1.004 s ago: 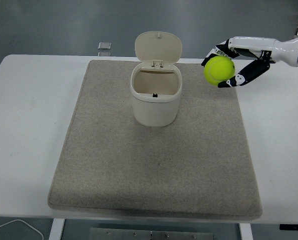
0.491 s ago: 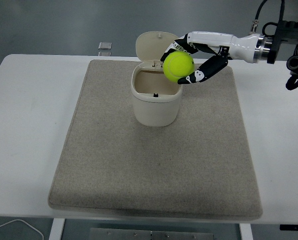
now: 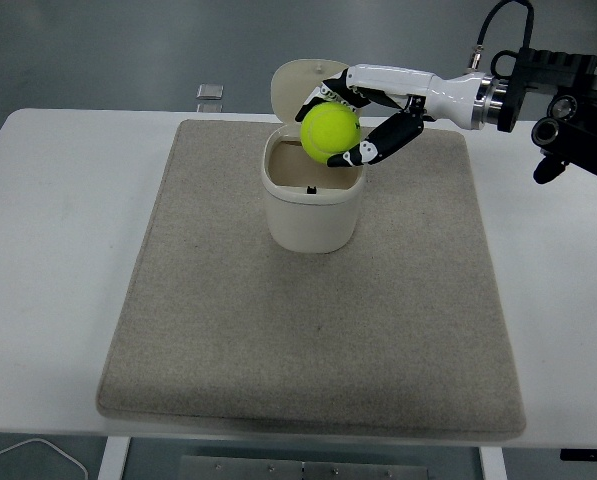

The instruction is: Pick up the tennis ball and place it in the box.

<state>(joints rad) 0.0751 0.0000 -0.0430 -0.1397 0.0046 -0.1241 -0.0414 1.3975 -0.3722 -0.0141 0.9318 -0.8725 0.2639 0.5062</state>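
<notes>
White table (image 3: 58, 250) fills the view, with a grey wall or floor behind it at the top. On the table lies a large beige mat (image 3: 308, 330), reaching almost to the near edge.

Toward the far middle of the mat stands the box (image 3: 312, 205), a cream, rounded container with its hinged lid (image 3: 296, 82) swung up and back, so the mouth is open. A small dark mark shows on the inner wall low in the opening.

From the right edge comes the right arm (image 3: 558, 100), black at the wrist joint with a cable looping above it, then a white forearm section. Its right hand (image 3: 363, 115) reaches left over the box. The fingers (image 3: 383, 140), white with black segments, are curled around the ball (image 3: 329, 133), gripping it from above and from the right side. The ball is bright yellow-green and hangs in the air directly over the far right part of the box's opening, just above the rim and in front of the lid. It is not yet inside.

Behind the mat's far left corner, a small flat grey object (image 3: 209, 92) rests on the table. At the bottom left corner a white cable (image 3: 38, 455) curves below the table edge.
</notes>
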